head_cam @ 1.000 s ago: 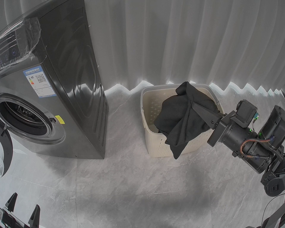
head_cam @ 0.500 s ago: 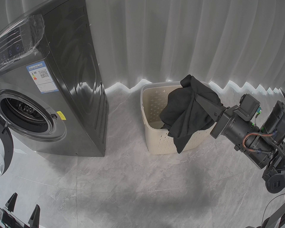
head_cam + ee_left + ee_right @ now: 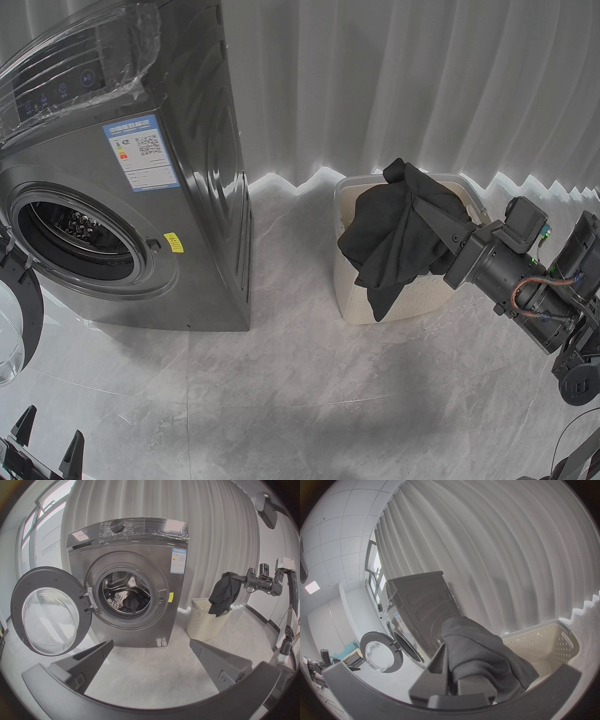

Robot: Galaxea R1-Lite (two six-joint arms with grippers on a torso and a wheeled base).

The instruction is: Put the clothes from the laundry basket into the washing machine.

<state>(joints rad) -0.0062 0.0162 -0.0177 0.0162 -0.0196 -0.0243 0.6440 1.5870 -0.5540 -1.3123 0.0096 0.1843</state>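
The dark grey metal front-loading washing machine stands on the robot's left with its round glass-windowed door swung fully open, so the drum mouth is unobstructed. The left wrist view shows some dark clothing lying inside the drum.

The cream perforated plastic laundry basket sits well apart from the machine, on the right, against the white pleated curtain.

The black knitted garment hangs above the basket. Its upper fold is pinched in the right gripper, whose fingers are clamped on the cloth, and its lowest corner dangles over the basket's near wall.

The left gripper sits low on the left with its 2 fingers spread wide and nothing between them.

The step in hand looks like the carry from basket to drum. To do it well:

1. Lift the garment high enough that the trailing corner clears the basket rim, or it may drag the basket along.
2. Swing the arm left at drum height.
3. Push the cloth well past the door seal before letting go, so that no tail hangs out over the lip.
4. Approach from the side away from the door, which stands open on the far left.
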